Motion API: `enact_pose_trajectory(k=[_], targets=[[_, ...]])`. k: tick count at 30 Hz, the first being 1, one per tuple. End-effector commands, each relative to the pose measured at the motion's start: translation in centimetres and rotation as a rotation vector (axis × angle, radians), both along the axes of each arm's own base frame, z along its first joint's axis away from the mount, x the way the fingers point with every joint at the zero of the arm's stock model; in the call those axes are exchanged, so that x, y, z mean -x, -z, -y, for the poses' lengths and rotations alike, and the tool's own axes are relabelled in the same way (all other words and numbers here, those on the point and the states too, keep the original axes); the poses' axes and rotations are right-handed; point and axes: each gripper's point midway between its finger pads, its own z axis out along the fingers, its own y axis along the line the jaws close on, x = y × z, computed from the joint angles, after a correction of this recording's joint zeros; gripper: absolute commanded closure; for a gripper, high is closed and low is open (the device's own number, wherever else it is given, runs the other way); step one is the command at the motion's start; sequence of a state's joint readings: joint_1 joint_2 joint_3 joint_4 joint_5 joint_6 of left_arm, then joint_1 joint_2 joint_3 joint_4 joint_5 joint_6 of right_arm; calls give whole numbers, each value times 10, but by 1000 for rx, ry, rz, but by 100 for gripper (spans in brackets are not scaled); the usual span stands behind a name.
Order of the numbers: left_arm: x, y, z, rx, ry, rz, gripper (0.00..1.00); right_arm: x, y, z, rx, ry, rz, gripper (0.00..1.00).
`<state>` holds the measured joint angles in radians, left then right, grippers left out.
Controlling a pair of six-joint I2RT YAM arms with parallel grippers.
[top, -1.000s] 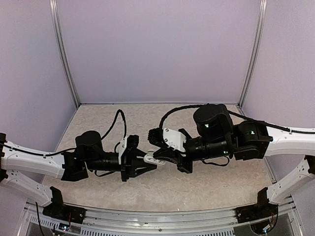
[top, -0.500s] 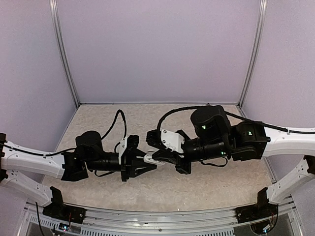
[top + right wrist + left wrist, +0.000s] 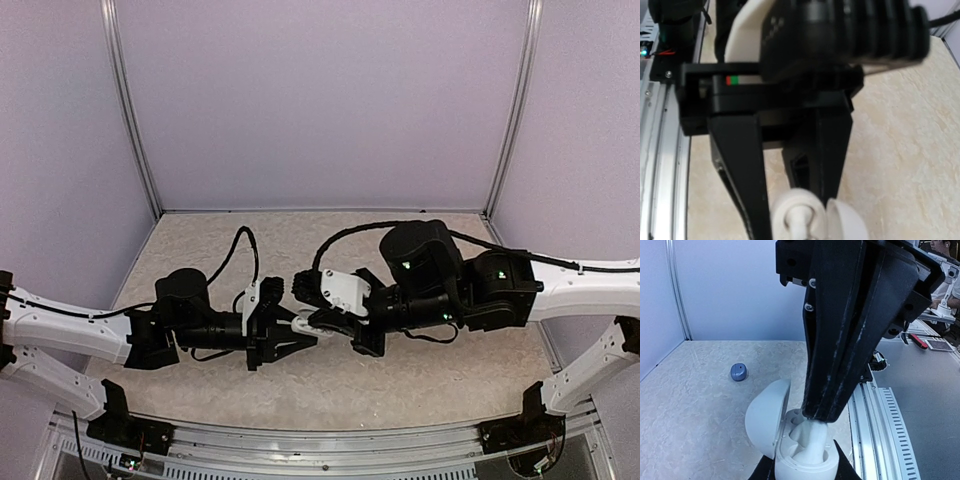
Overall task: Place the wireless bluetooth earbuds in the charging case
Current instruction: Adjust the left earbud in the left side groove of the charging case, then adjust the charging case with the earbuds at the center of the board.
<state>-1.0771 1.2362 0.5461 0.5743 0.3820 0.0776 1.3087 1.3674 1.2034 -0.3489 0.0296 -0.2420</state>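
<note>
My left gripper (image 3: 297,330) is shut on the base of a white charging case (image 3: 805,462), held above the table with its lid (image 3: 766,417) swung open to the back. My right gripper (image 3: 320,320) comes in from above in the left wrist view (image 3: 819,412). It is shut on a white earbud (image 3: 811,440) whose lower end sits in a socket of the case. In the right wrist view the case (image 3: 792,207) and the earbud's stem (image 3: 801,224) show at the bottom, between the left gripper's black fingers (image 3: 742,165). The other earbuds are out of view.
A small blue rounded object (image 3: 739,372) lies on the speckled table (image 3: 695,405) to the right of the case. A metal rail (image 3: 880,425) runs along the table's near edge. Purple walls (image 3: 320,100) enclose the table at the back and sides.
My right arm has shifted a little to the left, bringing the earbud closer into the case. My left arm has hardly moved.
</note>
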Motion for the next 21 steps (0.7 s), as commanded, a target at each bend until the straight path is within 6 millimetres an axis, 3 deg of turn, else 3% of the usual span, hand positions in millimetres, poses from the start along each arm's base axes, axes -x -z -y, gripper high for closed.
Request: enact_pose_trajectory(k=[1, 6, 10, 16, 21], targets=[[5, -27, 0, 86, 21, 38, 100, 22, -20, 1, -61, -97, -21, 93], [5, -26, 0, 85, 24, 34, 100, 38, -46, 9, -164, -168, -20, 89], [7, -27, 0, 91, 35, 37, 100, 19, -57, 17, -196, -69, 18, 88], [11, -33, 0, 109, 59, 44, 100, -34, -38, 27, -112, 150, 46, 87], [15, -37, 0, 120, 77, 48, 100, -48, -17, 26, -37, 206, 69, 87]])
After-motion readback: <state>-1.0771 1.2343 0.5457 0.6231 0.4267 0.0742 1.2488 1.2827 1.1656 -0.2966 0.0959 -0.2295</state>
